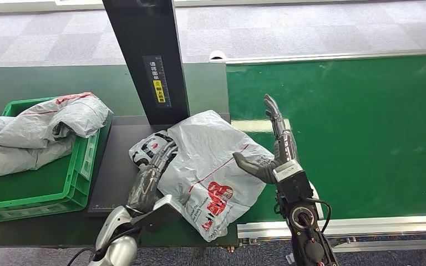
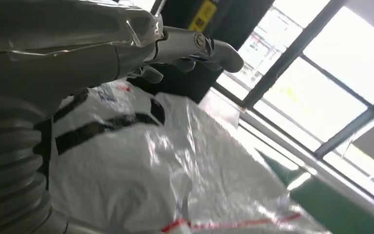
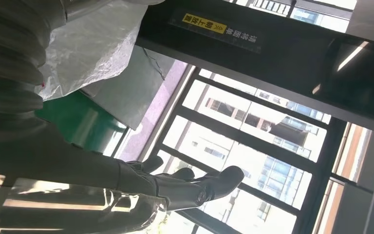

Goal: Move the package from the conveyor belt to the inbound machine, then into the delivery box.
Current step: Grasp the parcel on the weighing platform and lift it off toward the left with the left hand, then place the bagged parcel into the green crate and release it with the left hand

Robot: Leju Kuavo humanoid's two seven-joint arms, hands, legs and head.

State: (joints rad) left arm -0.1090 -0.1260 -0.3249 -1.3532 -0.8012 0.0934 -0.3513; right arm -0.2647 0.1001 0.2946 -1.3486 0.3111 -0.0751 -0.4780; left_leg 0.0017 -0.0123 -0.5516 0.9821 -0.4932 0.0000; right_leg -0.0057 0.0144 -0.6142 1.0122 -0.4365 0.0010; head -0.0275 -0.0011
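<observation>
Head view entry — package (image 1: pixel 211 166): a grey-white plastic mailer bag with red print, lying mostly on the dark plate of the inbound machine (image 1: pixel 111 183), below its black upright column (image 1: pixel 144 55), with its right edge overhanging toward the green conveyor belt (image 1: pixel 366 127). The first leg of the task is judged essentially done, the package being off the belt and on the machine. Left hand (image 1: pixel 151 166): laid against the package's left side, fingers extended along the bag; whether anything is pinched cannot be told. Right hand (image 1: pixel 274 149): spread, holding nothing, fingers straight and thumb out, just beside the package's right edge. Delivery box (image 1: pixel 86 160): a green crate left of the machine, other grey bags (image 1: pixel 33 133) already in it — the transfer into it is judged still outstanding.
</observation>
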